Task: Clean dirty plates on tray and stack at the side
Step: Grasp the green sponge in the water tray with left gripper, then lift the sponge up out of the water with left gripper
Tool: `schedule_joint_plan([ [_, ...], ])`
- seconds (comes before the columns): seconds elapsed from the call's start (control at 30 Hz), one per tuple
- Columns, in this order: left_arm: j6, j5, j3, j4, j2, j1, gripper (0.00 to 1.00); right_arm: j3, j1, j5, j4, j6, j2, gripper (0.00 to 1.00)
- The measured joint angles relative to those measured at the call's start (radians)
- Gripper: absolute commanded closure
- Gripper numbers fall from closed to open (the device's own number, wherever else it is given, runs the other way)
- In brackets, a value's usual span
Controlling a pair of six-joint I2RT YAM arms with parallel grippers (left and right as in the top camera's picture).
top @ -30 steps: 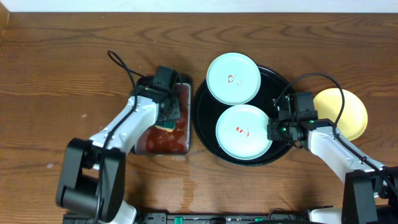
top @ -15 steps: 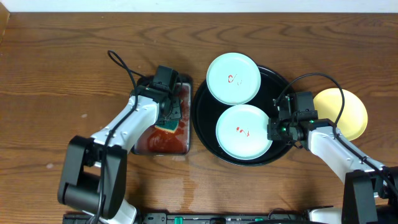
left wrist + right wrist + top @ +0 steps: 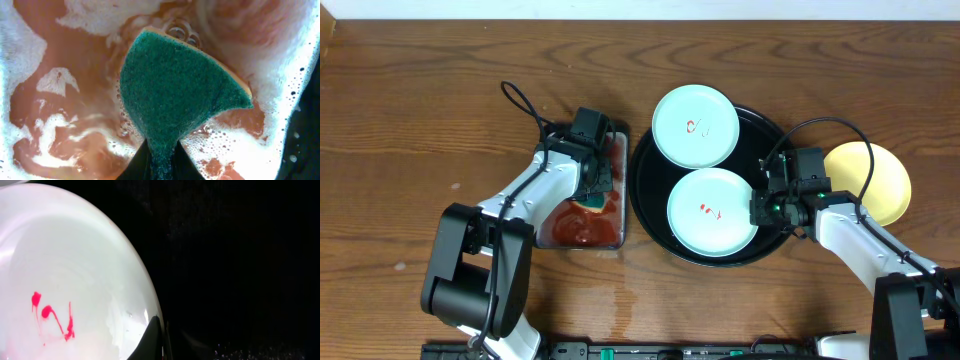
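Two pale blue-white plates lie on the round black tray (image 3: 648, 190), a far one (image 3: 695, 126) and a near one (image 3: 712, 211), each with red smears. A pale yellow plate (image 3: 870, 182) rests on the table right of the tray. My right gripper (image 3: 761, 212) is shut on the near plate's right rim; the right wrist view shows that plate (image 3: 65, 280), the gripper (image 3: 161, 332) and the tray (image 3: 240, 255). My left gripper (image 3: 592, 188) is down in the pan, shut on a green sponge (image 3: 588, 203). The left wrist view shows the sponge (image 3: 175, 90) pinched in the gripper (image 3: 161, 152).
A rectangular black pan (image 3: 624, 205) of foamy reddish liquid (image 3: 60, 100) stands just left of the tray. Black cables loop behind both arms. Wooden table surrounds everything, with a wet patch in front of the pan.
The left gripper has closed on the green sponge in the pan, and its arm has shifted slightly. The right arm and the plates have not moved.
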Motion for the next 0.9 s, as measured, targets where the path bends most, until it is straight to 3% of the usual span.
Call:
schedule_joint_plan([
  [0.3, 0.037, 0.0, 0.0, -0.04, -0.029, 0.004, 0.93, 0.0, 0.0, 0.0, 0.0, 0.0, 0.0, 0.99],
  [0.63, 0.008, 0.023, -0.016, -0.042, -0.251, 0.049, 0.92, 0.0, 0.0, 0.0, -0.002, 0.0, 0.0, 0.99],
  [0.9, -0.048, 0.045, -0.243, 0.16, -0.423, 0.049, 0.93, 0.0, 0.0, 0.001, -0.003, 0.0, 0.0, 0.99],
])
